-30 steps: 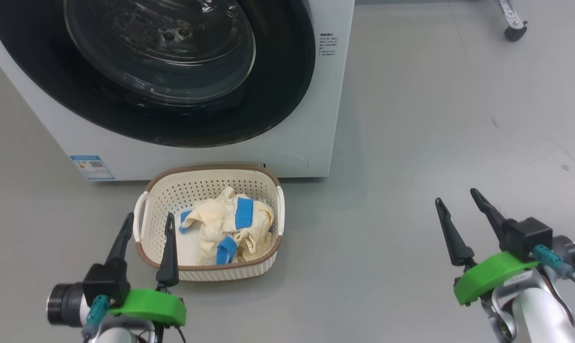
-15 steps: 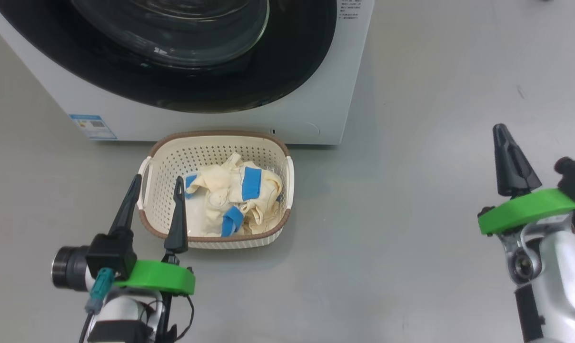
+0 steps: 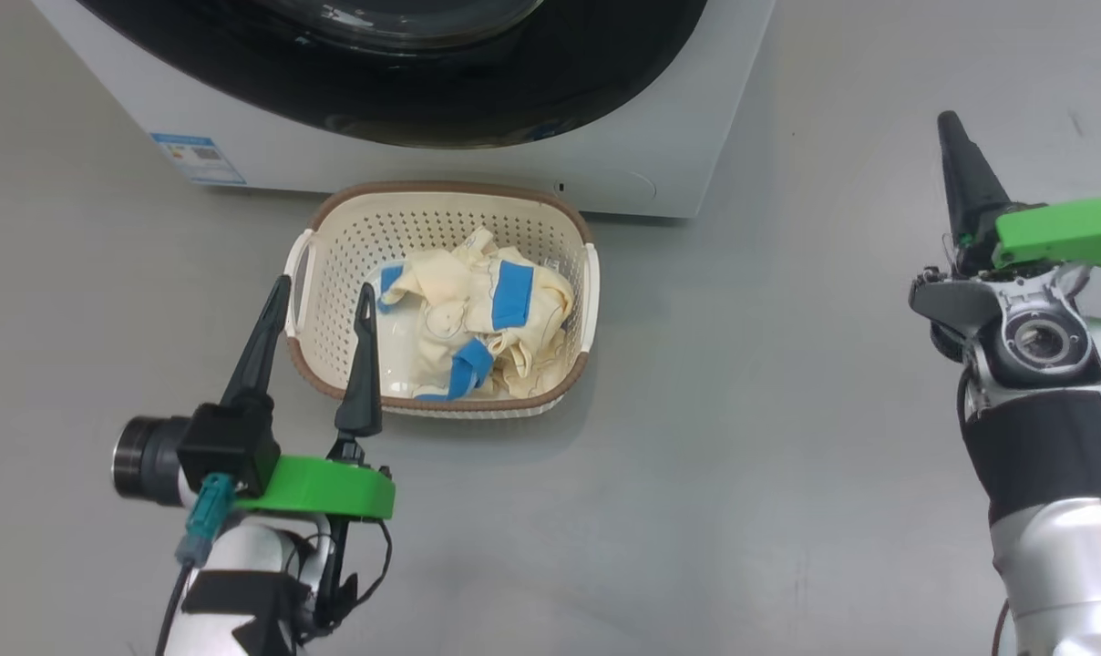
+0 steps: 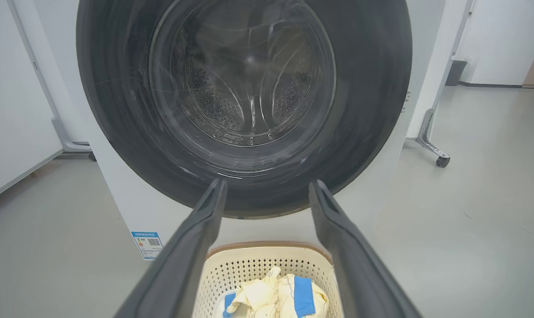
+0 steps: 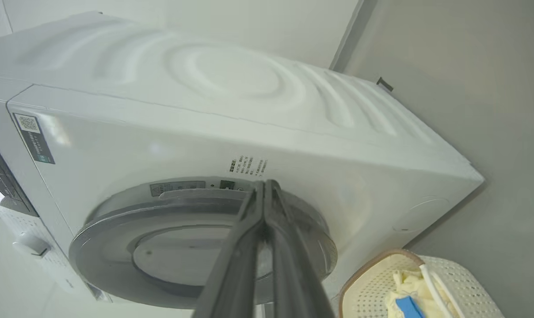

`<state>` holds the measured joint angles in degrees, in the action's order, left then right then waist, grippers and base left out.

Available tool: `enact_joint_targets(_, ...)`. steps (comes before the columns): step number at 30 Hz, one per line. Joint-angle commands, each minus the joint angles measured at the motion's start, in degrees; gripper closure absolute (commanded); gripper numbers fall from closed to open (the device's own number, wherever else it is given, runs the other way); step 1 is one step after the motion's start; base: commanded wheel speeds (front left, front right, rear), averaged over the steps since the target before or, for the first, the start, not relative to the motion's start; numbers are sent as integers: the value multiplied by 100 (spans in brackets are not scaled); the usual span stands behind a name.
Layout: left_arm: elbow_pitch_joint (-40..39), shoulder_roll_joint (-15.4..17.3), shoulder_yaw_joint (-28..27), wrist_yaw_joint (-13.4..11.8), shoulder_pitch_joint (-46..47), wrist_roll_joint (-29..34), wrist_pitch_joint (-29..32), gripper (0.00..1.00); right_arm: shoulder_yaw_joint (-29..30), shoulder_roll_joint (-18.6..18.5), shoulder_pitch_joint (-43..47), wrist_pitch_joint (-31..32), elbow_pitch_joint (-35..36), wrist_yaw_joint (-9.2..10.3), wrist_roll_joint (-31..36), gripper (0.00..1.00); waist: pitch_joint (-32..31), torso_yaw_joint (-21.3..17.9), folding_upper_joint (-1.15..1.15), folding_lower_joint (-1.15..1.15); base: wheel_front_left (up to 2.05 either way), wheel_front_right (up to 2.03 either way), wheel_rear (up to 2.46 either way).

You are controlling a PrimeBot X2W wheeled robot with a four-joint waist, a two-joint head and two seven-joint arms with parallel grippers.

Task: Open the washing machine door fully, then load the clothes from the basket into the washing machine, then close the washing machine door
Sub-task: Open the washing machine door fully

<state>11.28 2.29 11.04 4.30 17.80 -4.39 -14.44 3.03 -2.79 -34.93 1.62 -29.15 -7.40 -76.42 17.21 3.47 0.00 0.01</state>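
The washing machine door (image 4: 116, 110) stands only slightly ajar, so nothing can be loaded yet. The right pincer (image 5: 265, 185) is closed on nothing, its fingers pressed together and aimed at the door's rim — likely a slim point for hooking it open. The left pincer (image 3: 324, 287) stands open over the near-left rim of the basket (image 3: 441, 189), ready for the clothes (image 3: 478, 319) bundled inside. The basket rests on the floor (image 3: 787, 410) just in front of the washing machine, below the door — the swing should pass above it, I judge. A sticker (image 3: 197, 157) sits low on the washing machine's front. A wheeled leg (image 4: 432, 150) stands beside the washing machine, clear of the work.
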Motion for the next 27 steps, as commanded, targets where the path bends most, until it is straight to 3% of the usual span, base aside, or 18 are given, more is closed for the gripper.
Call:
enact_joint_targets(1,-187,61,-174,-38,184,-68,-56,0,-63,-10,-287,249,165,-9,-319,100,106,86,0,-1,0,0,0)
enact_joint_targets(10,-291,60,-35,-120,302,-217,-56,0,105,-96,-1290,1686,-322,-9,-1441,100,448,345,0,-1,0,0,0)
enact_joint_targets(27,-406,59,384,-321,583,-601,-56,0,-210,-479,-3429,2021,-2017,-9,-1101,100,963,981,0,-1,0,0,0)
